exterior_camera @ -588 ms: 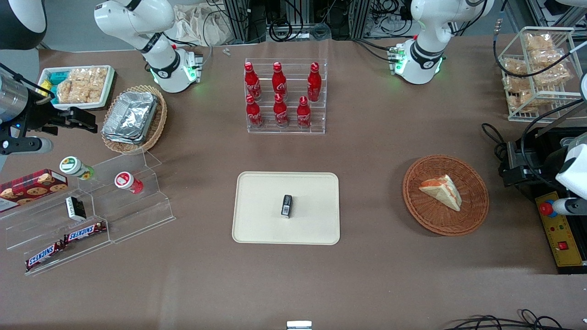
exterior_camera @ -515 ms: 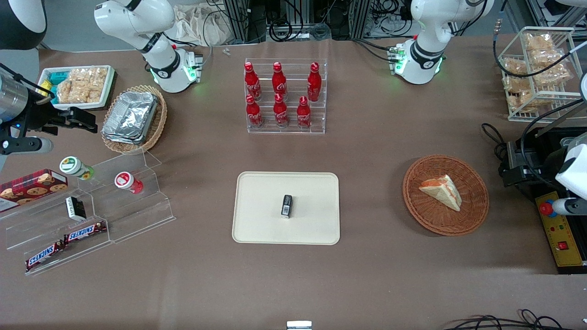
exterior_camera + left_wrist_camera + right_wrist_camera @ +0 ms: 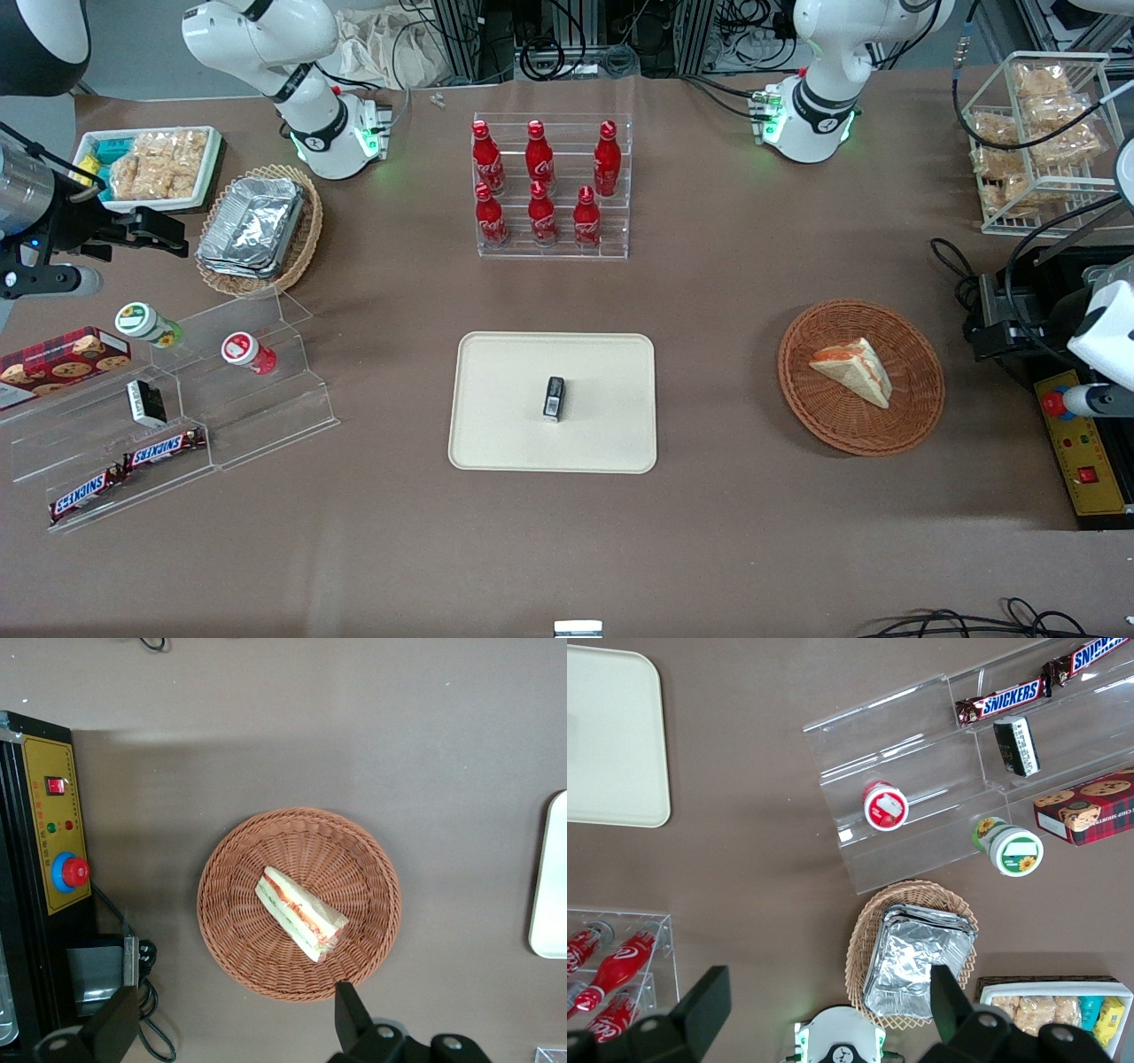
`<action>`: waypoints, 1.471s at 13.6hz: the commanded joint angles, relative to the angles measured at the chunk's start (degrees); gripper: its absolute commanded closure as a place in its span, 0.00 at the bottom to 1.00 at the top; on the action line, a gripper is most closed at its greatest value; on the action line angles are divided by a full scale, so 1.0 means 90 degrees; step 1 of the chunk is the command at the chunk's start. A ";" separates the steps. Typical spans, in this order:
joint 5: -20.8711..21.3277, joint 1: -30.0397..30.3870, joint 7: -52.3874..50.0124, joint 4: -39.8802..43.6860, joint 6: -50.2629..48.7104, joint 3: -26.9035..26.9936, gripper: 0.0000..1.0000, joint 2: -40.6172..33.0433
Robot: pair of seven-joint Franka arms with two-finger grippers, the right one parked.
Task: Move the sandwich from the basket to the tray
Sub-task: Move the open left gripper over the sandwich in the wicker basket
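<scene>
The sandwich (image 3: 852, 369), a pale bread wedge with orange-red and green filling, lies in the round reddish-brown basket (image 3: 917, 408) toward the working arm's end of the table. The left wrist view looks down on the sandwich (image 3: 299, 913) and the basket (image 3: 239, 948). My left gripper (image 3: 237, 1020) is open and empty, well above the table, with one fingertip (image 3: 347, 999) over the basket's rim. The cream tray (image 3: 505, 443) lies mid-table, and its edge shows in the left wrist view (image 3: 551, 877).
A small black object (image 3: 554, 397) lies on the tray. A yellow control box with a red button (image 3: 1054, 403) and cables sit beside the basket. A rack of red bottles (image 3: 542, 188) stands farther from the front camera than the tray. Snack shelves (image 3: 168, 416) lie toward the parked arm's end.
The working arm's white wrist at the edge of the front view has shifted very slightly. The sandwich, basket and tray have not moved.
</scene>
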 commanded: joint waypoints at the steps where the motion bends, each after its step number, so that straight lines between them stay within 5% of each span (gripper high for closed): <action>1: 0.0110 -0.0057 -0.0200 -0.0337 -0.0005 -0.0026 0.00 -0.0188; 9: -0.0124 -0.0115 -0.1496 -0.3061 0.1800 -0.0084 0.00 -0.1019; 14: -0.0144 -0.0115 -0.1939 -0.3873 0.2436 -0.0241 0.01 -0.0864; 20: -0.0691 -0.0037 -0.2358 -0.3913 0.2720 -0.0182 0.01 -0.0404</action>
